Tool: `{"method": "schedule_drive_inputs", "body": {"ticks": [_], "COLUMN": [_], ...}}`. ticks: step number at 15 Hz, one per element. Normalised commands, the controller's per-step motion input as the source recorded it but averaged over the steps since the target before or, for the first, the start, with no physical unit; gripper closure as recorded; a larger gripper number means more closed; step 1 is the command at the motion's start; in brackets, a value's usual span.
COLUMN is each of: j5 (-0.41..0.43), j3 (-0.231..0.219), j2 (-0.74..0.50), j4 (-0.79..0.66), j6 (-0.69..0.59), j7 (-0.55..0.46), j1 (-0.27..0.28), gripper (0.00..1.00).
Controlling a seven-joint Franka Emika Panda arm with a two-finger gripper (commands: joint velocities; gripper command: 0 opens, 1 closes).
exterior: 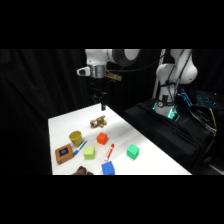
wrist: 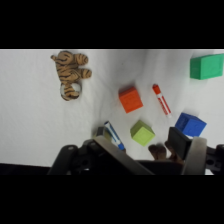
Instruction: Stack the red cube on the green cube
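Observation:
The red cube [exterior: 102, 138] [wrist: 130, 99] sits on the white table near its middle. The green cube [exterior: 132, 152] [wrist: 206, 66] rests apart from it, toward the table's right edge. My gripper [exterior: 102, 105] [wrist: 145, 150] hangs high over the table's middle, well above the red cube. It is open, with nothing between its fingers [wrist: 196, 155].
A striped tiger toy [exterior: 98, 121] [wrist: 70, 74] lies at the far end. Around the red cube are a red marker [exterior: 109, 151] [wrist: 161, 99], a yellow-green cube [exterior: 89, 153] [wrist: 142, 132], a blue cube [exterior: 108, 168] [wrist: 190, 124], a blue pen [wrist: 114, 136], a yellow cup [exterior: 76, 137] and a brown box [exterior: 64, 152].

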Motion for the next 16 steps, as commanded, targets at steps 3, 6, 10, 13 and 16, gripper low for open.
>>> {"method": "schedule_drive_inputs", "body": {"ticks": [3,6,10,13,16], "j5": [-0.047,-0.038,-0.047,-0.063,-0.06], "j3": [0.012,0.005,0.008,0.028,0.061], "j2": [0.06,0.21,0.31,0.29,0.27], "j4": [0.09,0.25,0.28,0.26,0.26], "j6": [0.01,0.03,0.11,0.14,0.14], "j7": [-0.1,-0.31,-0.47,-0.5,-0.39], "j1": [-0.027,-0.046,-0.083,-0.119,-0.126], "gripper": [0.0,0.0,0.0,0.0,0.0]}}
